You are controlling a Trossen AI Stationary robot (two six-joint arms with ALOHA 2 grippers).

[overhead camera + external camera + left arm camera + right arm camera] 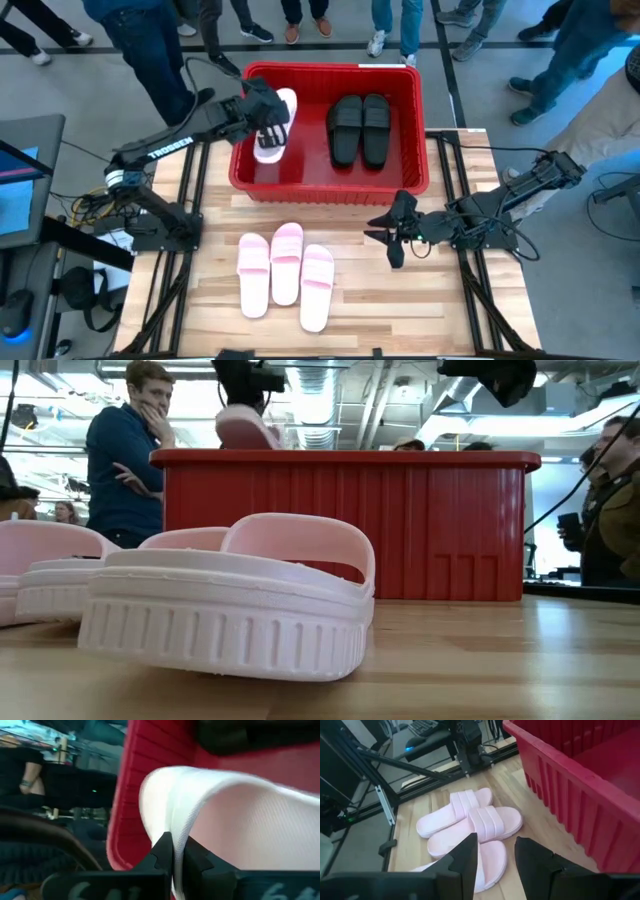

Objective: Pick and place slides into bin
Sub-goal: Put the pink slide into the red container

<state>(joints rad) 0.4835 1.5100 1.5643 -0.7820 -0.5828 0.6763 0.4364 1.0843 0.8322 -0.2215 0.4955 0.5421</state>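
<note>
My left gripper [270, 125] is shut on a pale pink slide [268, 150] over the left part of the red bin [330, 190]. In the low view that slide [245, 425] shows tilted above the bin's rim [340, 458]. Two black slides [360, 128] lie side by side on the floor of the bin's right half. Three pale pink slides [285, 265] lie soles down on the table in front of the bin. My right gripper [393, 238] hovers open over the table to their right, with nothing between its fingers [470, 857]. My left gripper pinches the pink slide's strap at its edge [170, 822], with one finger on each side of the thin wall. It comes in slanting down from the table's left. The slide hangs tilted at the fingers, one end [240, 428] above the bin's rim.
Several people stand around the table's far and right sides. The three pink slides [470, 820] lie close together, overlapping at the edges. Bare wood [400, 310] lies in front of the bin on the right. Metal frame rails run along both table sides.
</note>
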